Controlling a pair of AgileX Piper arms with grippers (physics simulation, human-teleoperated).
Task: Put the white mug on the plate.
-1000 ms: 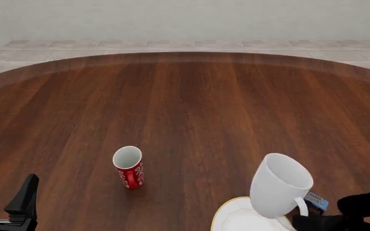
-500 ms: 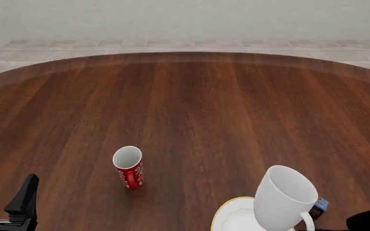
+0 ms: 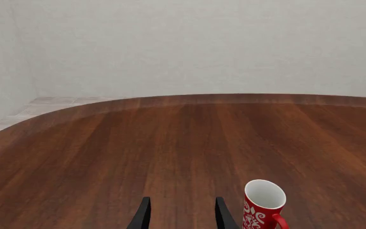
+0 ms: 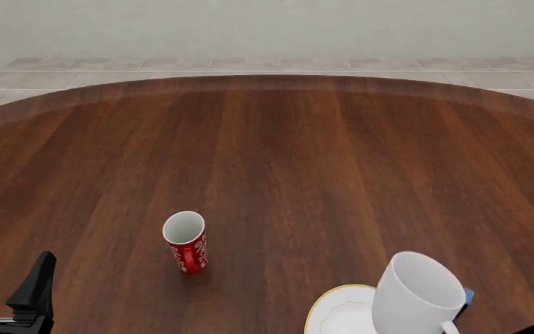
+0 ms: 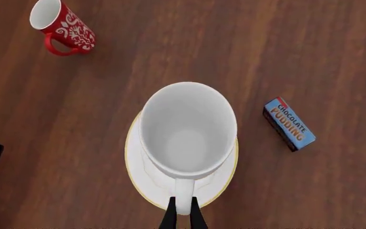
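The white mug (image 5: 188, 129) stands mouth-up over the gold-rimmed plate (image 5: 134, 164), and its base hides the plate's middle. I cannot tell whether it rests on the plate. My right gripper (image 5: 183, 211) is shut on the mug's handle. In the front view the white mug (image 4: 420, 296) leans slightly at the near right edge, covering part of the plate (image 4: 334, 313); the right gripper itself is out of frame there. My left gripper (image 4: 7, 280) stands open at the near left, holding nothing, and its fingers (image 3: 143, 215) show in the left wrist view.
A small red mug (image 4: 185, 242) with a white floral pattern stands upright left of the plate, seen also as the red mug (image 3: 264, 209) and the red mug (image 5: 61, 26). A blue chocolate pudding box (image 5: 289, 124) lies on the table just right of the plate.
The white mug has moved toward the table's near edge and lower in the front view, settling over the plate. The right arm has slid almost out of that view. The left arm is still.
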